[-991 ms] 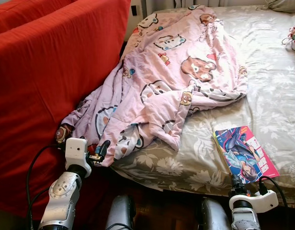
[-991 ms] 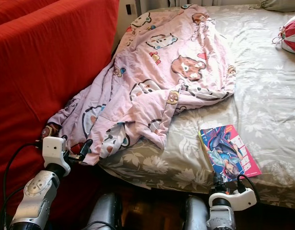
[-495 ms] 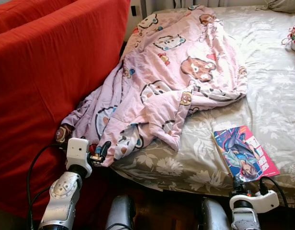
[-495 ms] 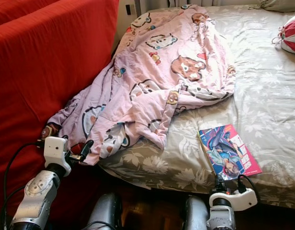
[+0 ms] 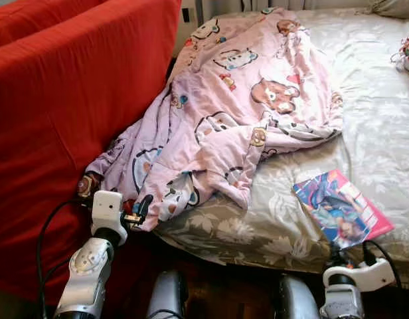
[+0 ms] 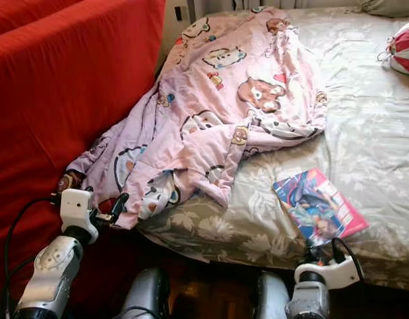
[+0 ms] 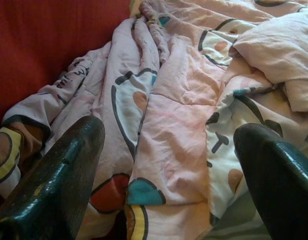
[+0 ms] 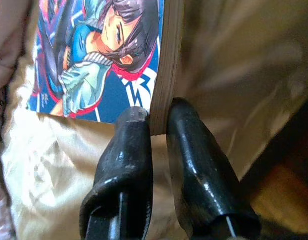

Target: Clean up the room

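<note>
I see the bed (image 5: 384,100) carrying a pink blanket (image 5: 238,106) at ten o'clock and a comic book (image 5: 342,207) at five o'clock.

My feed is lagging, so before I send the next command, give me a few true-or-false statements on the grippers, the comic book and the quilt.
1. The right gripper is clamped on a corner of the colourful paperback comic book. True.
2. The left gripper is shut on the pink cartoon-print quilt. False: its fingers are spread open with the quilt between them.
3. The comic book lies on the red sofa. False: it lies on the floral grey bedsheet.
4. The quilt's lower edge hangs off the bed beside the sofa. True.
</note>
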### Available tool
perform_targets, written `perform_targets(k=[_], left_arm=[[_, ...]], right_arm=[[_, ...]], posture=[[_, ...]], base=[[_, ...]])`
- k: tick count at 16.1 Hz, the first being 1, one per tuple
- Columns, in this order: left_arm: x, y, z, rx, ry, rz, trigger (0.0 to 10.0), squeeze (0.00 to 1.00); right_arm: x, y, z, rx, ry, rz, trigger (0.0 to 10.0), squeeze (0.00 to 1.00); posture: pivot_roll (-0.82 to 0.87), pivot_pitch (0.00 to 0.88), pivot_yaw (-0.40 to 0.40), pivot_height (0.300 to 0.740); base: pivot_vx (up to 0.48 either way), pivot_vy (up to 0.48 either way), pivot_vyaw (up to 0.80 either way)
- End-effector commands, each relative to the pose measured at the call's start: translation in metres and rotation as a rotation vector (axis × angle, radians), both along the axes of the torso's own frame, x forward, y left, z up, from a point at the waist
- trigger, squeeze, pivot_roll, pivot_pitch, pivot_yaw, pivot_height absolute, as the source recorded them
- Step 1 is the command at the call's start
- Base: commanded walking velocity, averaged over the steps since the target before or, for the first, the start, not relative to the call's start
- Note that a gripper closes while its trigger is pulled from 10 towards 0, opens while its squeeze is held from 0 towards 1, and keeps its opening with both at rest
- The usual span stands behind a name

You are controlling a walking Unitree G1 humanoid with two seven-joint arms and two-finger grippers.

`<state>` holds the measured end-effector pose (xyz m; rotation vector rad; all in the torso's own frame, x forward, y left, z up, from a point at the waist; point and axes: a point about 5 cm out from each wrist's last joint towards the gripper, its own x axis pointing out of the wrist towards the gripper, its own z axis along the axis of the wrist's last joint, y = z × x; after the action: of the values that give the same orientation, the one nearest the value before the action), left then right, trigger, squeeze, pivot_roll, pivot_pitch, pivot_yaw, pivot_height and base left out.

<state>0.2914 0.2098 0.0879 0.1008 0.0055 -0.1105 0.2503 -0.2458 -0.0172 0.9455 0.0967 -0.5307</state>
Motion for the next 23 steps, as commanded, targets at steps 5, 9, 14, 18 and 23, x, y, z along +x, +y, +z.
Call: perform_targets(k=[5, 9, 14, 18, 23], left_arm=[[0.007, -0.007, -0.008, -0.005, 0.016, 0.02, 10.0, 0.0], [0.014, -0.015, -0.013, -0.032, 0.016, 0.039, 10.0, 0.0], [0.014, -0.012, -0.022, -0.067, 0.032, 0.08, 10.0, 0.0], [0.011, -0.008, -0.033, -0.107, 0.073, 0.094, 10.0, 0.0], [0.003, -0.007, -0.052, -0.118, 0.151, 0.095, 10.0, 0.0]], right_arm=[[0.026, 0.004, 0.039, -0.339, -0.104, 0.099, 10.0, 0.0], [0.054, 0.024, 0.083, -0.611, -0.216, 0.195, 10.0, 0.0], [0.058, 0.04, 0.102, -0.777, -0.264, 0.257, 10.0, 0.0], [0.055, 0.044, 0.099, -0.777, -0.227, 0.277, 10.0, 0.0], [0.048, 0.047, 0.091, -0.788, -0.178, 0.321, 10.0, 0.0]], posture=[[0.13, 0.06, 0.069, 0.586], [0.1, 0.015, 0.037, 0.586], [0.09, 0.0, 0.019, 0.621], [0.08, 0.0, 0.016, 0.671], [0.07, 0.0, 0.018, 0.726]], base=[[0.0, 0.0, 0.0], [0.0, 0.0, 0.0], [0.0, 0.0, 0.0], [0.0, 0.0, 0.0], [0.0, 0.0, 0.0]])
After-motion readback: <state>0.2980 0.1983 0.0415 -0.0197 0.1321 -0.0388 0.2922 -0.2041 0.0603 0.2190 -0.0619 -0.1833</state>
